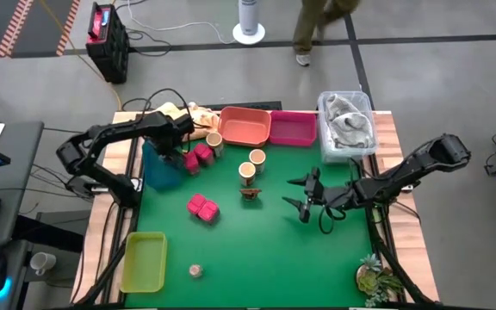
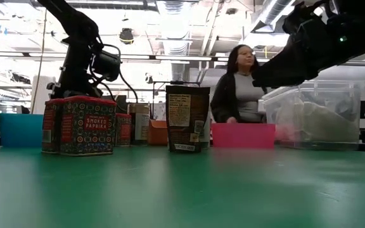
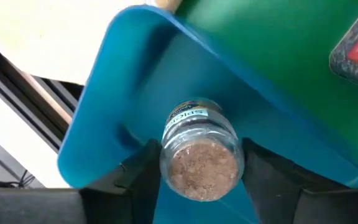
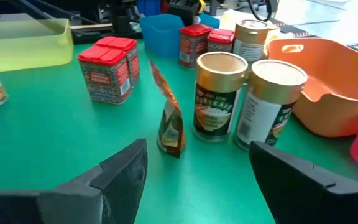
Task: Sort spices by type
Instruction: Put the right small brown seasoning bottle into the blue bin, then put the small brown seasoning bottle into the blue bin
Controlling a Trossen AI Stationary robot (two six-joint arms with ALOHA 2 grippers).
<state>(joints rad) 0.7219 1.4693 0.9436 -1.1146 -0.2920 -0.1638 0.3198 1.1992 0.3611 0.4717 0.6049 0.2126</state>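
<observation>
My left gripper (image 3: pixel 199 163) points down over the teal tray (image 3: pixel 166 68) at the table's far left, half open around a tiny shaker (image 3: pixel 199 149) of brownish spice. My right gripper (image 4: pixel 197 180) hangs open and holds nothing, at mid-right (image 1: pixel 304 196), facing the spices. Two red cube boxes (image 1: pixel 198 158) stand beside the teal tray and two more (image 1: pixel 202 207) stand at mid-table. Three tan round jars (image 1: pixel 214 139), (image 1: pixel 257 158), (image 1: pixel 246 170) stand upright near the orange tray. A brown pouch (image 4: pixel 169 127) stands by them. Another small shaker (image 1: pixel 195 271) stands near the front edge. My left gripper has the tiny shaker's glass wall (image 3: pixel 166 163) between its two fingers, one on either side. The fingers come from above, slanting down. The shaker's spice-filled end (image 3: pixel 199 174) faces the wrist and its labelled part points away. Whether it rests on the tray floor is hidden.
An orange tray (image 1: pixel 244 126) and a magenta tray (image 1: pixel 292 129) sit at the far edge, beside a clear bin (image 1: pixel 345 125) holding cloth. A yellow-green tray (image 1: pixel 143 261) lies at the near left. A small plant (image 1: pixel 377 277) is at the near right. A person (image 2: pixel 236 82) stands beyond the table.
</observation>
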